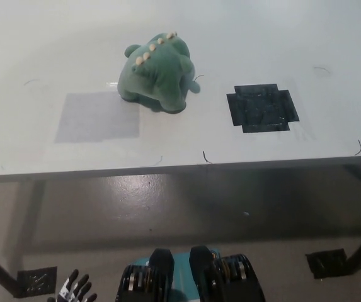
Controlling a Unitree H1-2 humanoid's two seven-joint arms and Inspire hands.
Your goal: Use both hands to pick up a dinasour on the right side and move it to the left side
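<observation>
Sitting on the table (pixel 35 38), the dinosaur (pixel 157 73) is far from the left hand (pixel 74 290), fingers spread, holding nothing.

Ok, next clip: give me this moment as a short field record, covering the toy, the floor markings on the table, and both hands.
toy: green plush dinosaur, on the white table, between the two patches, nearer the grey one
left marking: grey square patch, bare
right marking: black tape cross, bare
left hand: only fingertips at the bottom edge, below table level, holding nothing, fingers apart
right hand: not in view
contact with toy: none
</observation>
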